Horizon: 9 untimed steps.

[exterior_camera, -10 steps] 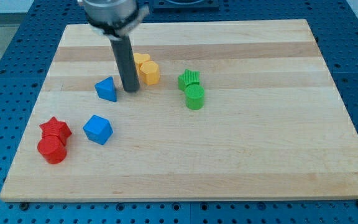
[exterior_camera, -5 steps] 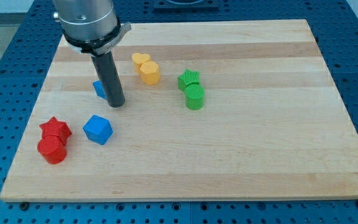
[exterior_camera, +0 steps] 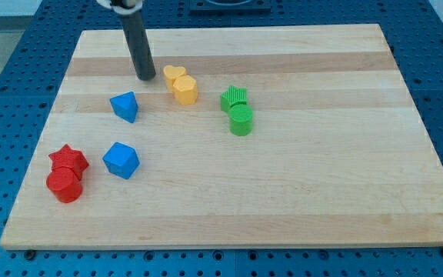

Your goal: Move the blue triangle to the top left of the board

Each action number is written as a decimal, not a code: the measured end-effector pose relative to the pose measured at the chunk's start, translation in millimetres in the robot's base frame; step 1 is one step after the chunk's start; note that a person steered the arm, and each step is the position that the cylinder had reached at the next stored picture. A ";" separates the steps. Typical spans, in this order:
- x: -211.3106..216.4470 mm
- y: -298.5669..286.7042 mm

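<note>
The blue triangle (exterior_camera: 124, 106) lies on the wooden board (exterior_camera: 298, 177), left of centre and toward the view's top. My tip (exterior_camera: 145, 78) rests on the board above and a little to the right of the triangle, clear of it by a short gap. The rod rises from the tip to the view's top edge. The tip stands just left of the yellow heart (exterior_camera: 174, 75).
A yellow hexagon block (exterior_camera: 185, 90) touches the yellow heart. A green star-like block (exterior_camera: 234, 98) and a green cylinder (exterior_camera: 241, 120) sit near the centre. A blue block (exterior_camera: 121, 160) lies lower left. A red star (exterior_camera: 68, 159) and a red cylinder (exterior_camera: 64, 185) sit at the left edge.
My tip swept left past the blue triangle, then pulled back up toward the view's top. The triangle has shifted slightly left and turned.
</note>
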<state>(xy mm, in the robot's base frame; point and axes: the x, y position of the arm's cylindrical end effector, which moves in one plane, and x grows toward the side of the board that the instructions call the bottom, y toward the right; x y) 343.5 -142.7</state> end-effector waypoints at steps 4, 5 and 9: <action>90.9 -19.9; 89.3 -28.5; -82.1 -54.1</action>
